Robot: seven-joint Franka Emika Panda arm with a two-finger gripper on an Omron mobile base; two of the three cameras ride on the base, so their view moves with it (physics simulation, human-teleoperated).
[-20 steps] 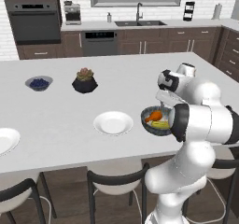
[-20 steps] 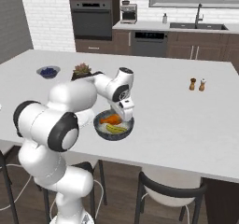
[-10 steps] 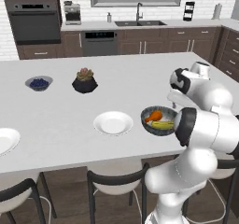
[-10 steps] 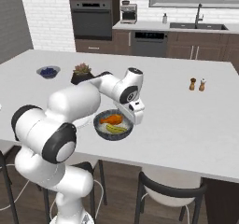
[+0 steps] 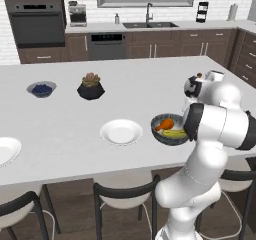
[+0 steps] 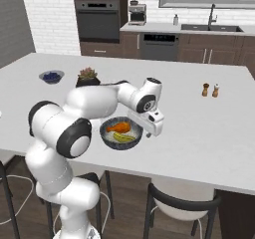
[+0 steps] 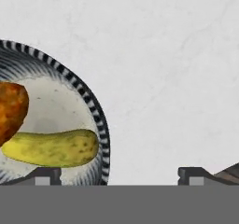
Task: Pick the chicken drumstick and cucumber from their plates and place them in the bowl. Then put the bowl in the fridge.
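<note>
In the left base view, the wide dark round bowl with a pale inside point(image 5: 169, 129) sits near the front edge of the white island counter point(image 5: 75, 114), just right of the empty round white plate point(image 5: 121, 132); a second white plate point(image 5: 6, 150) lies at the counter's far left. The small orange-brown chicken drumstick point(image 5: 164, 124) and the stubby yellow-green cucumber point(image 5: 174, 133) both lie inside the bowl, so the step in hand is judged to be gripping the bowl for the fridge. The two-finger gripper point(image 5: 191, 102) hangs just right of the bowl, behind the arm's elbow. In the right base view, the gripper point(image 6: 149, 132) stands at the bowl's point(image 6: 121, 133) right rim, low to the counter, holding nothing. In the hand view, the finger tips point(image 7: 46, 176) rise spread wide, one over the bowl's point(image 7: 95, 113) inside beside the cucumber point(image 7: 51, 147), the other over bare counter. To do this well, straddle the rim wall with one finger inside and one outside, descend squarely, close firmly, and lift level so nothing rolls out. Compared with one second ago, the hand has swung from above the bowl's centre out to its right rim, and the jaws have stayed wide.
</note>
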